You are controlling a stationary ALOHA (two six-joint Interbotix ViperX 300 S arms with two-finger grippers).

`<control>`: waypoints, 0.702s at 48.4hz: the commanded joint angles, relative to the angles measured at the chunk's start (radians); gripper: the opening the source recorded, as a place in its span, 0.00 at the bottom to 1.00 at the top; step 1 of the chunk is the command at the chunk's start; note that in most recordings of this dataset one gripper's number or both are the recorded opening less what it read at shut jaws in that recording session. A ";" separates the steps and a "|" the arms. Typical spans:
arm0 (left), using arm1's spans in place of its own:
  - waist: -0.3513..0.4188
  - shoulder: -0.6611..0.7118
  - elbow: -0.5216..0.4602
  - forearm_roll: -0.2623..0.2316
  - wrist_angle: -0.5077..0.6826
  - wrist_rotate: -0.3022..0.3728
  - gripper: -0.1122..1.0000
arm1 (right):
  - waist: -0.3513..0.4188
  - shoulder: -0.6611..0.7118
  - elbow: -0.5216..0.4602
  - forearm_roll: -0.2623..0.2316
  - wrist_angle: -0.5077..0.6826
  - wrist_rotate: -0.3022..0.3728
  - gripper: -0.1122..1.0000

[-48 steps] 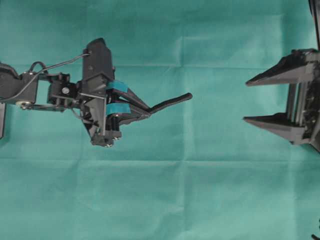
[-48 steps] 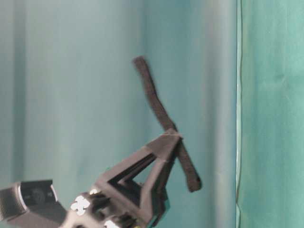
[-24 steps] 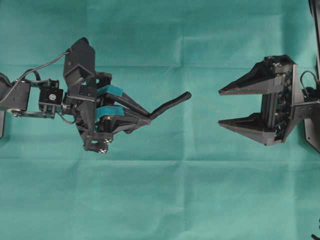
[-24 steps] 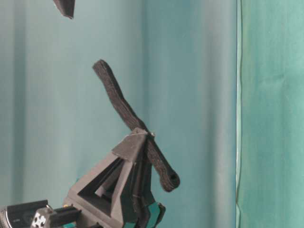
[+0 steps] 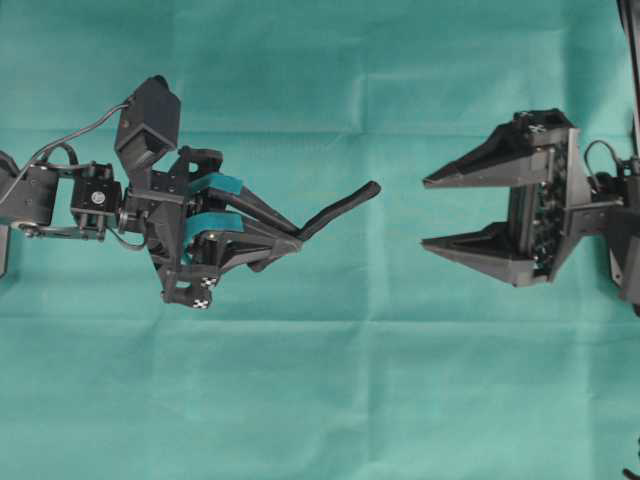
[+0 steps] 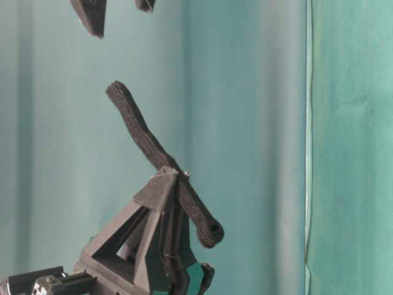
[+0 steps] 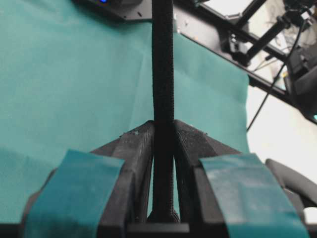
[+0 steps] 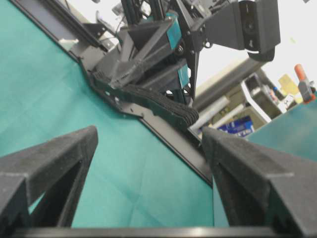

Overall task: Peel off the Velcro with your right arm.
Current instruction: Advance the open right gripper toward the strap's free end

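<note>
The Velcro (image 5: 340, 205) is held above the green cloth (image 5: 320, 400) at left of centre in the overhead view, pinched near its looped end between the pressed-together, teal-taped fingers of the left gripper (image 5: 290, 236). Its long axis is tilted up and to the right, so that the free tip is aimed at the right gripper (image 5: 424, 213), whose plain dark fingers are seen spread wide at centre right. A clear gap is still left between tip and fingertips, the tip lying roughly level with the upper finger rather than midway between the two. From the right wrist view, the strap end (image 8: 190, 115) is framed between the spread fingers.

Compared with a second earlier, the right gripper has been brought in from the right edge toward the strap and its spread slightly narrowed, while the left gripper's wrist has been turned, the strap staying clamped.
</note>
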 commanded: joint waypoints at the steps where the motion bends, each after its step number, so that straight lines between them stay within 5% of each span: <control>1: -0.006 -0.018 -0.009 -0.002 -0.009 -0.002 0.19 | -0.009 0.014 -0.035 0.003 -0.018 0.002 0.66; 34: -0.009 -0.021 -0.003 -0.002 -0.015 -0.002 0.19 | -0.015 0.144 -0.091 0.003 -0.081 -0.002 0.66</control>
